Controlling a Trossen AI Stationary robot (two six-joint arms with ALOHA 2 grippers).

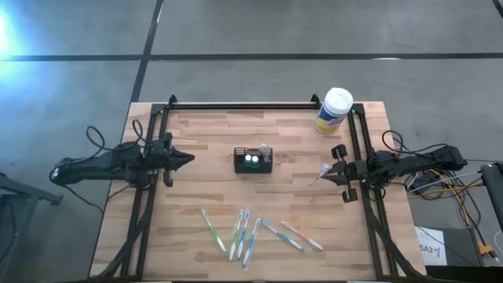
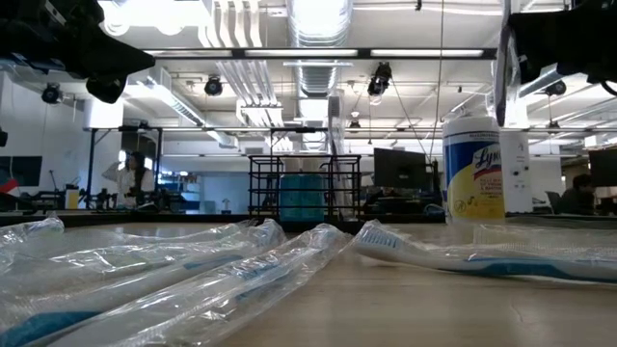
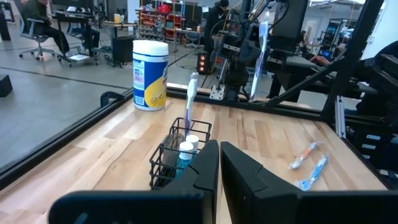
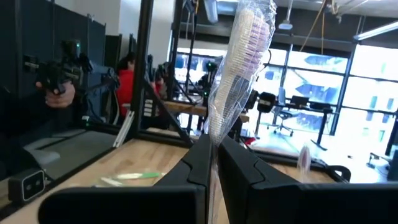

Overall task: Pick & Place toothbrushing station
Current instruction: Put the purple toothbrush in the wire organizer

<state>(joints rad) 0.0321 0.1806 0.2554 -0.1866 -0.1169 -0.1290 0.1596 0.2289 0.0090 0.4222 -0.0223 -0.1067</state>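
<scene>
The toothbrushing station, a small black wire-mesh caddy point(image 1: 253, 160), stands on its base at the table's middle. It holds a toothbrush upright point(image 3: 191, 93) and two small bottles point(image 3: 185, 149). It also shows in the low view point(image 2: 304, 188). My left gripper point(image 1: 187, 159) is shut and empty above the table, left of the caddy, pointing at it point(image 3: 219, 163). My right gripper point(image 1: 336, 167) is near the table's right edge, shut on a clear-wrapped toothbrush point(image 4: 239, 68), well right of the caddy. My right gripper pinches the wrapped toothbrush between its two fingers on the handle below the head point(image 4: 215, 138). The fingers lie level, coming from the table's right side, across the brush. The brush stands nearly upright, head up, lifted clear of the table point(image 3: 259, 56).
A yellow canister with a white lid point(image 1: 334, 110) stands at the far right corner. Several wrapped toothbrushes point(image 1: 244, 232) lie in a row near the table's front edge. Black frame rails point(image 1: 259, 104) run along the far, left and right sides.
</scene>
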